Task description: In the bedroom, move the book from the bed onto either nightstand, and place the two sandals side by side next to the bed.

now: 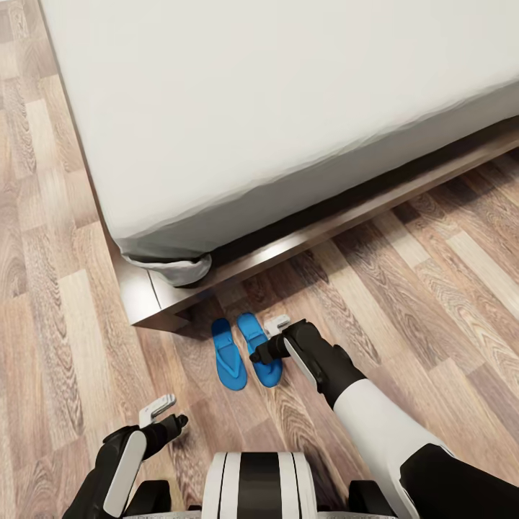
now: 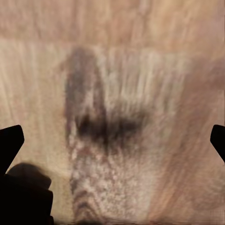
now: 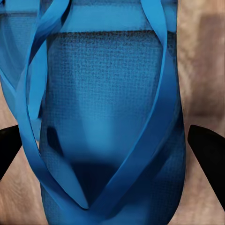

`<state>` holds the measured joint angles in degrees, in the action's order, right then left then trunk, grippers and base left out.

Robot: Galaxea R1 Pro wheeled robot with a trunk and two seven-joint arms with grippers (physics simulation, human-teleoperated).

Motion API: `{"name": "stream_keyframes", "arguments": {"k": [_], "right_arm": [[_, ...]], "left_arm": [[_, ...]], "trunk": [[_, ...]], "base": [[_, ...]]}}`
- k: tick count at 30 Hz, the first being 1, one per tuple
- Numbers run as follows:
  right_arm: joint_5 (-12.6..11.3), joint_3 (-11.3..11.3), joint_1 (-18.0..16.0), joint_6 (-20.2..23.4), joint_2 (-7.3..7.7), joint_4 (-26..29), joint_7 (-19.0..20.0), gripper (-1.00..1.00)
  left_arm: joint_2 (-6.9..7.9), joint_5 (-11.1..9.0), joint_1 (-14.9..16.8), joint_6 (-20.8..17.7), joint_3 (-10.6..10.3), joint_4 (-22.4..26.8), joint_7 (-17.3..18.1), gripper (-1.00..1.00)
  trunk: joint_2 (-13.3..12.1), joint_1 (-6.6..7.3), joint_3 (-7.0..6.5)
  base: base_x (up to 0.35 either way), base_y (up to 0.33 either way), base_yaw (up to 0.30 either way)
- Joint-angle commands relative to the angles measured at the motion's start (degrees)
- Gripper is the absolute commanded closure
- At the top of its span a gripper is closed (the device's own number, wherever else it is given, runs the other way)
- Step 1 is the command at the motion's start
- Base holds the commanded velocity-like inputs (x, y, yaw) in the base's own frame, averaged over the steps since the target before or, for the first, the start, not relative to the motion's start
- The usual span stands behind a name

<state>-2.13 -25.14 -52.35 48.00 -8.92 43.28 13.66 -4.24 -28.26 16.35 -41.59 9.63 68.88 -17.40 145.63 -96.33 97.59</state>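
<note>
Two bright blue sandals lie side by side on the wood floor by the bed's corner: the left sandal and the right sandal. My right gripper hangs open just over the right sandal. In the right wrist view that sandal spans the gap of the gripper, with a dark fingertip off each side of it. My left gripper is open low over bare floor, nothing between its fingers. The bed has a white mattress on a dark frame. The book and the nightstand are out of view.
Wood plank floor runs along the bed's side to the right and past its end on the left. The frame's corner juts out just beyond the sandals. My own base sits at the bottom edge.
</note>
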Motion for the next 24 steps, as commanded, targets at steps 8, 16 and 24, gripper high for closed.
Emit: {"name": "stream_keyframes", "arguments": {"k": [8,16,24], "right_arm": [[-0.25,-0.09,-0.03,0.25,0.04,0.05,-0.04,1.0],[-0.22,-0.09,-0.03,0.25,0.04,0.05,-0.04,1.0],[-0.25,-0.17,-0.03,0.39,-0.12,0.05,-0.11,-1.0]], "left_arm": [[-0.01,-0.61,0.01,-0.6,0.07,0.32,-0.43,-1.0],[0.02,0.02,-0.29,0.11,-0.52,-0.12,-0.41,-1.0],[0.02,-0.05,-0.35,-0.12,-0.52,-0.23,-0.37,-1.0]], "trunk": [[0.06,-0.06,0.7],[0.06,-0.06,0.7],[0.06,-0.06,0.7]], "base": [[0.0,0.0,0.0],[0.084,0.004,0.0],[0.015,0.001,0.0]]}}
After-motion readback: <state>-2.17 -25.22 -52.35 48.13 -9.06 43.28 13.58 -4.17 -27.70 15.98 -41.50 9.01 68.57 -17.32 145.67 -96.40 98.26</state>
